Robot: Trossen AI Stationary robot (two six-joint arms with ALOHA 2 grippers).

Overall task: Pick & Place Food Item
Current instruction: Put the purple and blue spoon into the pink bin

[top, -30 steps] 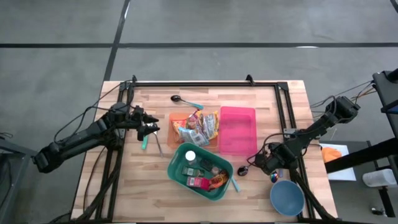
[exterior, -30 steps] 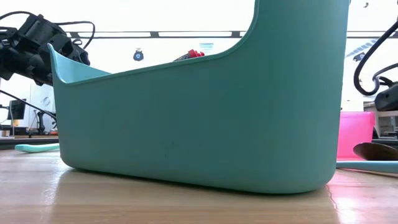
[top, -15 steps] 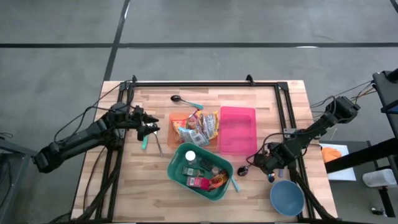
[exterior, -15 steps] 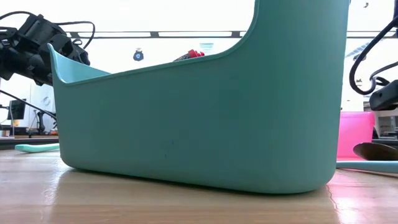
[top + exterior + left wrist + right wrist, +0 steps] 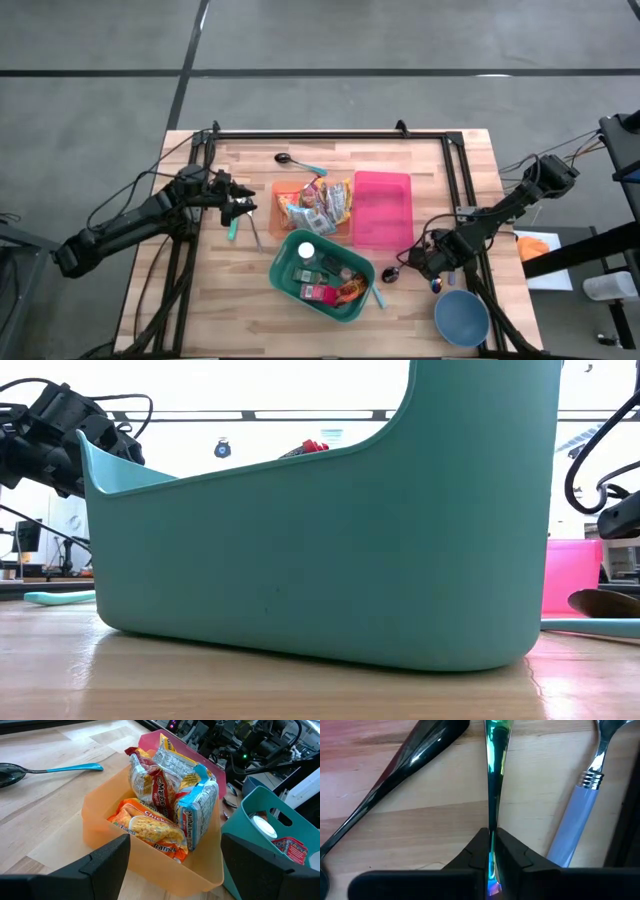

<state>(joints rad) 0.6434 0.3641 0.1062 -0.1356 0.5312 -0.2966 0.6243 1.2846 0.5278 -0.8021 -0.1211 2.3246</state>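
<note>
I have the right gripper [image 5: 491, 851] down low at the right side of the wooden table [image 5: 230, 300], just right of the teal plastic bin [image 5: 284, 282] and near the blue bowl [image 5: 461, 316]. Its fingers are clenched tight on a thin shiny rainbow-coloured metal handle [image 5: 495, 775]. That handle runs straight away from the fingers, so its long line lies across the way the gripper points. A black spoon-like utensil [image 5: 405, 767] lies on one side of it and a utensil with a pale blue handle [image 5: 574, 820] lies on the other, both close but apart from it.

That is cutlery, not food. The food I want, the ramen noodle packets [image 5: 165, 800], sits in the orange plastic tray [image 5: 100, 820] in the middle of the table, with the pink plastic tray [image 5: 382, 208] touching its right side.

My left gripper [image 5: 243, 209] hangs just left of the orange tray, with its fingers spread wide and nothing in them. The packets lie straight ahead of those fingers and stand mostly upright, leaning on each other. I judge the left arm is much nearer to the food, so it is better placed to take a packet.
</note>
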